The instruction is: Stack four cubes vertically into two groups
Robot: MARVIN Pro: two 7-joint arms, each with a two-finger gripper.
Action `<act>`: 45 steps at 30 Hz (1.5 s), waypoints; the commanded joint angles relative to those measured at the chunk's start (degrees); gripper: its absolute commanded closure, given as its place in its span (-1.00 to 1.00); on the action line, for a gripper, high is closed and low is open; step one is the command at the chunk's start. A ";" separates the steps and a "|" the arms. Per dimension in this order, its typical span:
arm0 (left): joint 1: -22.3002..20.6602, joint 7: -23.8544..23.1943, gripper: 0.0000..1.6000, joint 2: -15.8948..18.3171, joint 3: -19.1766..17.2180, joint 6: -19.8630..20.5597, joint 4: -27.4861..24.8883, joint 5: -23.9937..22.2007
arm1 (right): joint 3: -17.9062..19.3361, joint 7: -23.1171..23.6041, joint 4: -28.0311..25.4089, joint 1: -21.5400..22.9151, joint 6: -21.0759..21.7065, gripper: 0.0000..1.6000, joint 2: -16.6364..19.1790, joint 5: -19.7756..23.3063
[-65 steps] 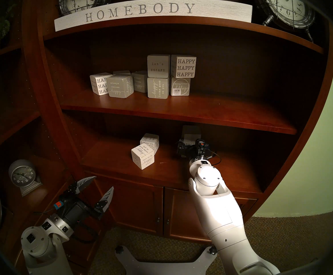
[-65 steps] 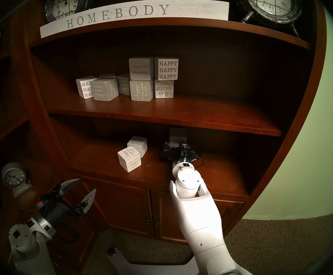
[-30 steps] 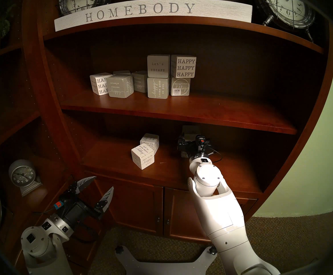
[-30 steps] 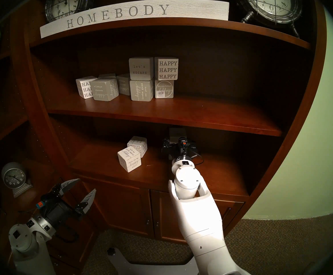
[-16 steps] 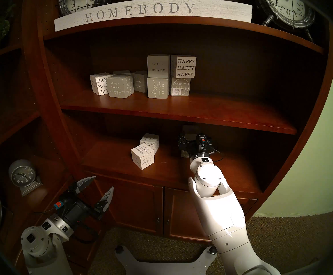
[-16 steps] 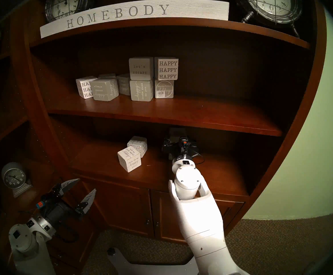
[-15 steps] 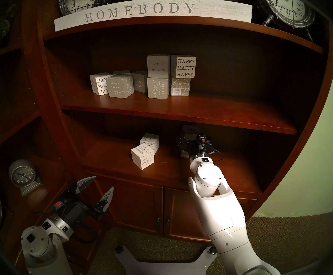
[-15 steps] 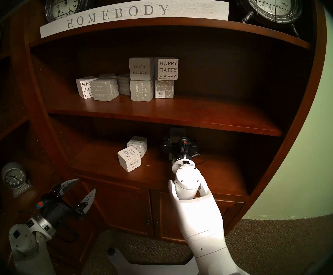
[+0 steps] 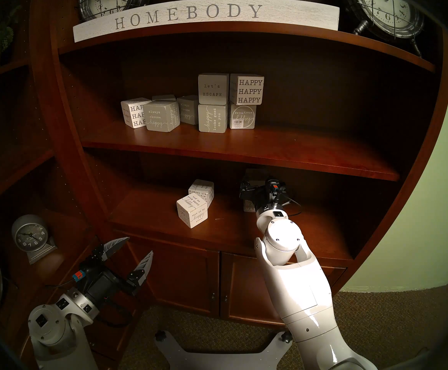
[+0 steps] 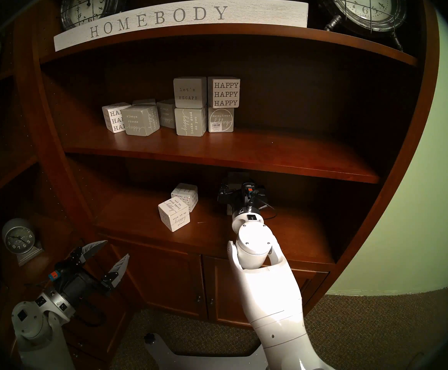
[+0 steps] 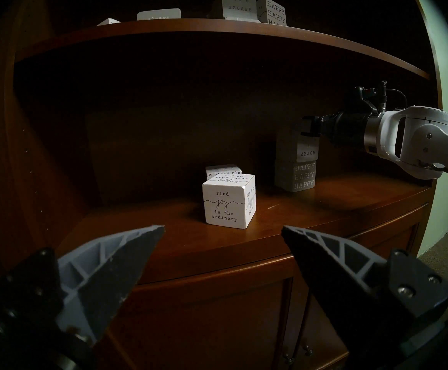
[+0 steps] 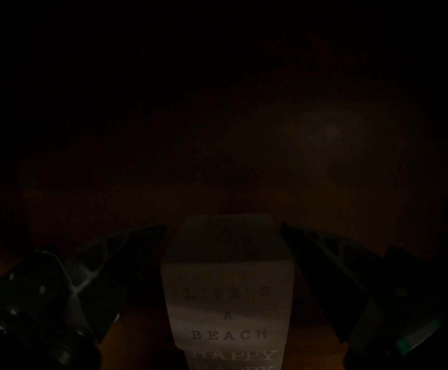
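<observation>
The lower shelf (image 9: 231, 228) carries two white cubes (image 9: 192, 214) touching at its left-middle and a grey "HAPPY" cube (image 11: 295, 176) to their right, with the grey "BEACH" cube (image 11: 296, 147) stacked on it.

Glossy white arm shells with small dark screws, silver wrist flanges, black gripper bodies with looping black cables and a red-blue tag – left gripper (image 9: 135, 250) has grey ribbed triangular fingers (image 9: 146, 262) – grey base plate with black knobs.
</observation>
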 commanded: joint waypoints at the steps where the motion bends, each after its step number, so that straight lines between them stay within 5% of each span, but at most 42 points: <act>1: 0.14 0.07 -1.00 0.14 0.12 0.01 -0.90 -0.17 | 0.07 -0.07 -2.46 0.40 0.00 -1.00 -0.01 -0.09; 29: 0.14 0.07 -1.00 0.13 0.12 0.02 -0.91 -0.17 | -1.12 2.18 -7.76 -2.65 1.70 -1.00 0.97 0.67; 45: 0.13 0.05 -1.00 0.14 0.12 0.01 -0.89 -0.17 | -4.51 10.36 -15.10 -10.16 1.75 -1.00 7.05 1.47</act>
